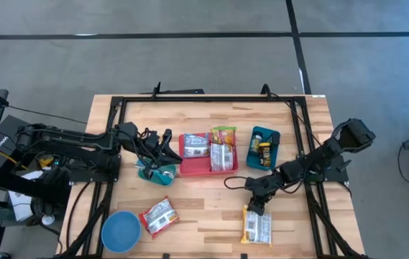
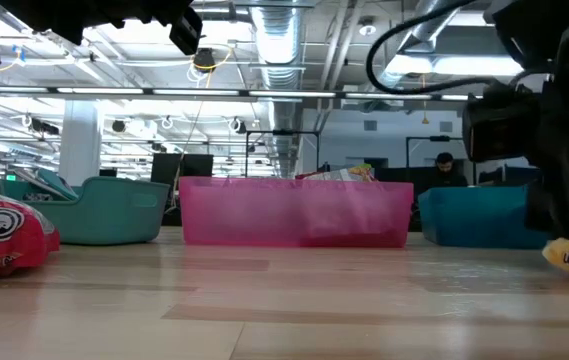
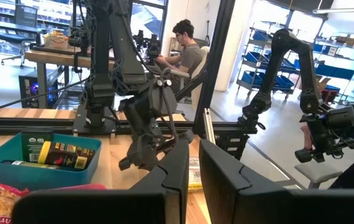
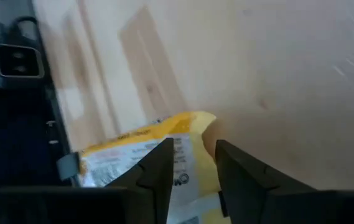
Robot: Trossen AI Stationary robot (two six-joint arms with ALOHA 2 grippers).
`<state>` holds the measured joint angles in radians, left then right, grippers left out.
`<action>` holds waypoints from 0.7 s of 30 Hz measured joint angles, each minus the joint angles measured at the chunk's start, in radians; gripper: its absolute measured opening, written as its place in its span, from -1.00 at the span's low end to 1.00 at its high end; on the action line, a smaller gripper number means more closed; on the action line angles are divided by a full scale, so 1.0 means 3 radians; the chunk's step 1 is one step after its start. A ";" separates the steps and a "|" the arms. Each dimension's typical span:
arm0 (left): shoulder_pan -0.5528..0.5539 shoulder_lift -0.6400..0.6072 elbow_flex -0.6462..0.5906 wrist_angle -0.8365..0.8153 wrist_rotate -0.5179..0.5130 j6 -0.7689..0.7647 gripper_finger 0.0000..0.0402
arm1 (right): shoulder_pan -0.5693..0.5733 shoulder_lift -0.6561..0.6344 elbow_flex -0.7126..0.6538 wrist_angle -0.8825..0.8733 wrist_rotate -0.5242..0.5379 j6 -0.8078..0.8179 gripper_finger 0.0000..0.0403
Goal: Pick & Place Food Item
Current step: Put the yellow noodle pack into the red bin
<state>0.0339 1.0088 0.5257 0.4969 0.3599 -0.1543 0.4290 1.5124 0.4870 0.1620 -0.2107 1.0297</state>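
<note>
A yellow food packet (image 1: pixel 256 229) lies flat on the wooden table near its front edge, right of centre. My right gripper (image 1: pixel 256 207) slants down onto the packet's far end, open, one finger on each side of a strip of that end (image 4: pixel 189 134). My left gripper (image 1: pixel 167 142) hangs level above a small teal bin (image 1: pixel 154 173) at the left, shut with nothing between its fingers (image 3: pixel 178 168). A red tray (image 1: pixel 192 167) at the table's middle holds several food packets. My right gripper comes at the yellow packet's far end (image 4: pixel 196 124) slanting down from the table's far right side. The packet lies flat on the table. Whether the fingertips (image 4: pixel 164 149) touch it, I cannot tell.
A blue-green bin (image 1: pixel 274 137) with small packages stands right of the red tray. A red snack packet (image 1: pixel 159 216) and a blue bowl (image 1: pixel 121 232) lie at the front left. A black frame (image 1: pixel 211 98) runs around the table. Bare wood lies between the tray and the front edge.
</note>
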 joint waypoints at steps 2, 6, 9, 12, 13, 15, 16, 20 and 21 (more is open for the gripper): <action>-0.0001 0.0000 0.0000 0.0001 0.0000 0.0000 -0.84 | 0.0000 0.0000 0.0000 -0.0067 -0.0004 0.0023 -0.46; 0.0000 0.0000 0.0000 0.0001 0.0000 0.0000 -0.84 | 0.0000 0.0000 0.0000 -0.0065 -0.0003 0.0009 -0.51; 0.0000 0.0000 0.0001 0.0001 0.0000 0.0000 -0.84 | 0.0000 0.0000 0.0000 -0.0060 -0.0002 0.0007 -0.57; 0.0000 0.0000 0.0000 0.0001 0.0000 0.0000 -0.84 | 0.0001 0.0000 0.0000 -0.0057 0.0009 0.0007 -0.62; -0.0001 0.0000 0.0001 0.0000 0.0000 0.0000 -0.84 | 0.0002 0.0000 0.0000 -0.0056 0.0009 0.0007 -0.62; -0.0001 0.0000 0.0000 0.0001 0.0000 0.0000 -0.84 | 0.0003 0.0000 0.0000 -0.0056 0.0035 0.0005 -0.63; -0.0001 0.0000 0.0001 0.0001 0.0000 0.0000 -0.84 | 0.0003 0.0000 0.0000 -0.0056 0.0049 0.0004 -0.63; -0.0001 0.0000 0.0001 0.0001 0.0000 0.0000 -0.84 | 0.0003 0.0000 0.0000 -0.0055 0.0061 -0.0004 -0.63; 0.0000 0.0000 0.0001 0.0000 0.0000 0.0000 -0.84 | 0.0003 0.0000 0.0000 -0.0056 0.0061 -0.0004 -0.63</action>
<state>0.0339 1.0088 0.5259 0.4970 0.3599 -0.1543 0.4297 1.5124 0.4870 0.1452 -0.1925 1.0286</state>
